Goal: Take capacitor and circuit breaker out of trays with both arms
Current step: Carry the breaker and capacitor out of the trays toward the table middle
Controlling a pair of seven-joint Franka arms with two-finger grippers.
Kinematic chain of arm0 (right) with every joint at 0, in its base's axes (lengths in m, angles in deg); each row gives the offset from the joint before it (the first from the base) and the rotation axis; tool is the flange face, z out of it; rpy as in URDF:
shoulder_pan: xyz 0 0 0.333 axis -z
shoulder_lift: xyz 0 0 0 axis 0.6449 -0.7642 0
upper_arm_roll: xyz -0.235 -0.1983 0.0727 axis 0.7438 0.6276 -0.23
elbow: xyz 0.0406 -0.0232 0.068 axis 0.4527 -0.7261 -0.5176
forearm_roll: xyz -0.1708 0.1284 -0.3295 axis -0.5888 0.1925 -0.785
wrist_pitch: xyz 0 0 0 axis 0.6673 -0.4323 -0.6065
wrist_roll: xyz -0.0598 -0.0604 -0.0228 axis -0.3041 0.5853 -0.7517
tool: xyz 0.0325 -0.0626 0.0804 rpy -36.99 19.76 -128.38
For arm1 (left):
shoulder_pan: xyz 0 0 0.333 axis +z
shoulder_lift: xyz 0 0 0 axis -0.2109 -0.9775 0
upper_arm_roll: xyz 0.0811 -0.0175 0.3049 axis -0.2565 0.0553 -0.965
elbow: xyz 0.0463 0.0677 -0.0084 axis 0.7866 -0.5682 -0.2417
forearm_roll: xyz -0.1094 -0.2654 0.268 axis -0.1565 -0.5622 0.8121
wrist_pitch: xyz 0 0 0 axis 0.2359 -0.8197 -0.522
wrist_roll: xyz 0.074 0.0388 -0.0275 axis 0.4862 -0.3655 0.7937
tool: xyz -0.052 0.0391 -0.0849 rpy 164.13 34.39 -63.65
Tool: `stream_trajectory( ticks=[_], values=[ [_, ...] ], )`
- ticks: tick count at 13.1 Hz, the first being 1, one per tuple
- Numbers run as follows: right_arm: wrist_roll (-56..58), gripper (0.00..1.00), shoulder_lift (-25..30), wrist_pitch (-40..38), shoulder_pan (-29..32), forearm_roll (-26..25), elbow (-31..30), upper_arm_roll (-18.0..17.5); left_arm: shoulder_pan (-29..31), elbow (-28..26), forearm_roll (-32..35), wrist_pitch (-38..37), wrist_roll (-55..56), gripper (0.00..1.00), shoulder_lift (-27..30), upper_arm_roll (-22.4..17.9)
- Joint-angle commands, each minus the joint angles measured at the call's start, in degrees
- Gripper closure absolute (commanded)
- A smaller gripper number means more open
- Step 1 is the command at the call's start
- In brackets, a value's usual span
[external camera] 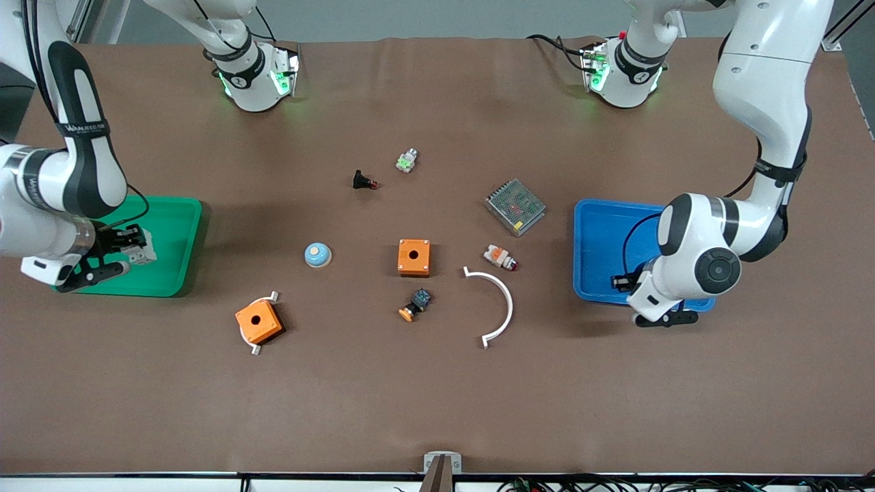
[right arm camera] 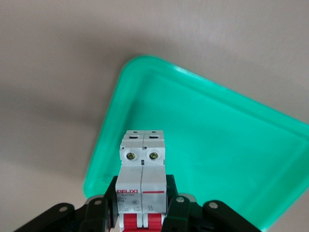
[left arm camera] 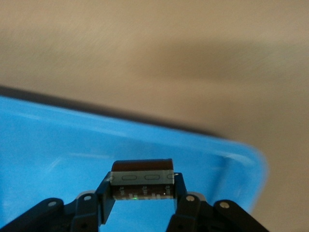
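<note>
In the front view, the white curved piece (external camera: 485,338) and the orange box with white tabs (external camera: 259,322) lie nearest the camera. The right hand (external camera: 115,254) is over the green tray (external camera: 172,240) and grips the circuit breaker (external camera: 140,250). The left hand (external camera: 632,281) is over the blue tray (external camera: 600,236), at the tray's edge nearer the camera. Between the trays the table (external camera: 437,396) holds many small parts, so a low swing toward the middle could knock one. The strip of table nearest the camera is bare and looks like a safe spot.

In the left wrist view, the left hand (left arm camera: 143,197) pinches the capacitor (left arm camera: 143,178) by its ends, above the blue tray (left arm camera: 58,140). The part may slip or twist out.

In the right wrist view, the right hand (right arm camera: 142,208) squeezes the circuit breaker (right arm camera: 143,166) near its red end, above the green tray (right arm camera: 217,140). The block sticks out far and may tip if the arm moves fast.
</note>
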Motion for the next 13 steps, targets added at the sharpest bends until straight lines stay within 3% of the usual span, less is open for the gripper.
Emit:
stream_trajectory(
  ticks=[1,5,7,13],
  values=[
    [-8.2,0.96,-0.2,-3.1,-5.5,2.7,3.2,-0.4,-5.8,9.7,-2.9,-0.5,8.3,1.00,-4.7,-0.3],
    [-34.1,0.95,-1.0,-2.4,-19.5,4.3,5.7,-0.6,-11.8,17.0,-3.9,0.3,22.9,1.00,-8.4,-0.3],
    [-45.0,0.95,-4.5,-1.8,-26.0,8.9,8.9,-0.5,-14.8,17.8,-5.8,3.2,27.2,1.00,-9.0,-0.3],
    [-59.4,0.96,-14.5,9.9,-34.5,12.0,12.8,-0.6,-22.6,17.9,-6.0,16.5,39.0,0.99,-12.0,-0.3]
  ],
)
